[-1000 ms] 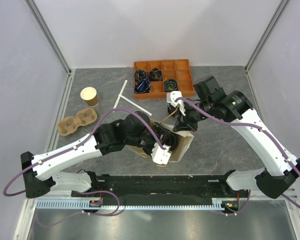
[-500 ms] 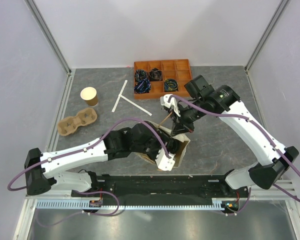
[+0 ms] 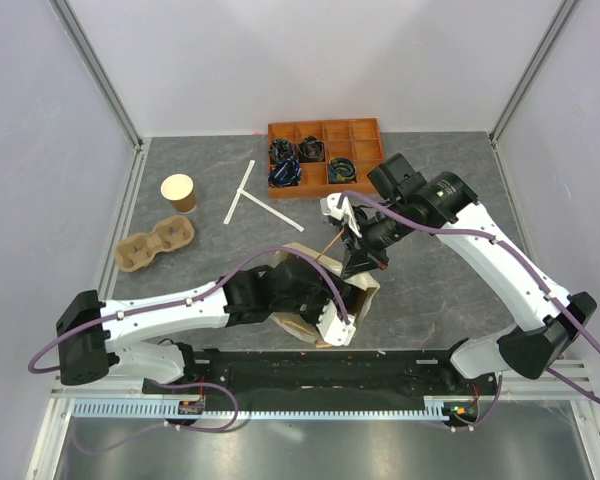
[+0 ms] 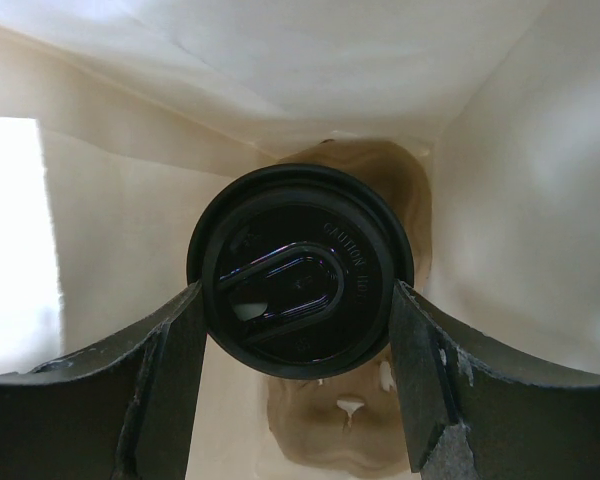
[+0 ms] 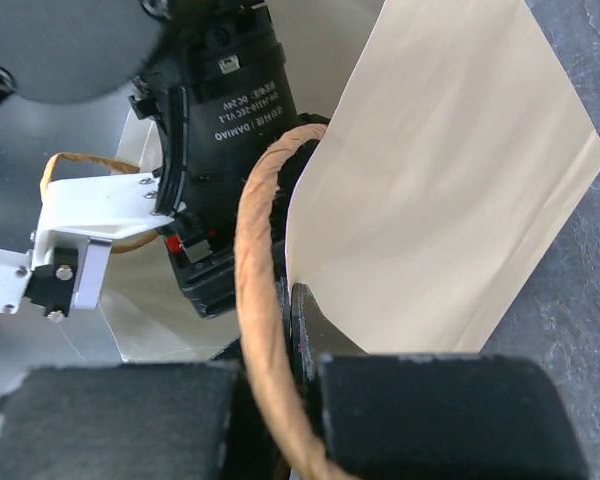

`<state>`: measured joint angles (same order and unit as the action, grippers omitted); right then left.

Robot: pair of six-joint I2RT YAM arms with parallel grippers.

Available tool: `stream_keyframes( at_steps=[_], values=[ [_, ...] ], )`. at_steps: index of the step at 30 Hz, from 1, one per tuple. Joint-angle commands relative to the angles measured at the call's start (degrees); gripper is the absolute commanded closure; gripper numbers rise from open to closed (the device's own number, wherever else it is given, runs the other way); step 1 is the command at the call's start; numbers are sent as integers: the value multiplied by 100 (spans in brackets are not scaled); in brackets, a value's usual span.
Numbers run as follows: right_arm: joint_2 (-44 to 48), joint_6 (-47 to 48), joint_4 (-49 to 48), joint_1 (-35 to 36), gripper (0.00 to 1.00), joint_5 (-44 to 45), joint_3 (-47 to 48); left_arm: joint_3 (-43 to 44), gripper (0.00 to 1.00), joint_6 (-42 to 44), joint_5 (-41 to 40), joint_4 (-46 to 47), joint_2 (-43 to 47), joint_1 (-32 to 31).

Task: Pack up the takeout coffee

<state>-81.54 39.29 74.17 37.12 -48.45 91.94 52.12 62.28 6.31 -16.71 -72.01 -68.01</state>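
Note:
The takeout coffee (image 4: 300,268) shows in the left wrist view as a round black lid on a brown cup, deep inside the paper bag (image 4: 500,200). My left gripper (image 4: 295,298) is shut on it, one finger (image 4: 170,370) on each side of the lid. In the top view the left wrist (image 3: 335,318) reaches into the bag (image 3: 370,298), and the cup is hidden there. My right gripper (image 5: 298,318) is shut on the bag's rim beside its twine handle (image 5: 258,290), holding the mouth open; it also shows in the top view (image 3: 362,260).
A lidless brown cup (image 3: 179,191) and a tan pulp carrier (image 3: 155,244) sit at the left. Two white sticks (image 3: 255,200) lie crossed in the middle. An orange compartment tray (image 3: 370,130) stands at the back.
My left arm has pushed further into the bag with the cup. My right gripper has shifted slightly down with the bag's rim, and the bag has moved toward the near edge.

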Motion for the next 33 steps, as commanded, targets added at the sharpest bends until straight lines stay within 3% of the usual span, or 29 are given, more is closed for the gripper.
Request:
stream_keyframes(
  at_steps=[1,8,11,16,24,29,33],
  values=[
    [-99,377,290,102,100,-614,140,202,89,100,-103,143,-243,-2],
    [-284,597,545,93,99,-421,324,211,91,-58,-139,19,-525,77],
    [-371,554,616,84,90,-271,421,211,92,-93,-42,-8,-691,121],
    [-565,413,677,-47,64,-34,614,421,93,-225,134,-227,-964,244],
    [-749,325,669,-205,56,423,632,650,93,-295,301,-570,-1289,455],
    [-837,307,599,-249,63,608,614,835,92,-313,520,-859,-1500,622],
    [-899,228,476,-258,86,801,606,967,92,-304,679,-1115,-1649,727]
  ],
)
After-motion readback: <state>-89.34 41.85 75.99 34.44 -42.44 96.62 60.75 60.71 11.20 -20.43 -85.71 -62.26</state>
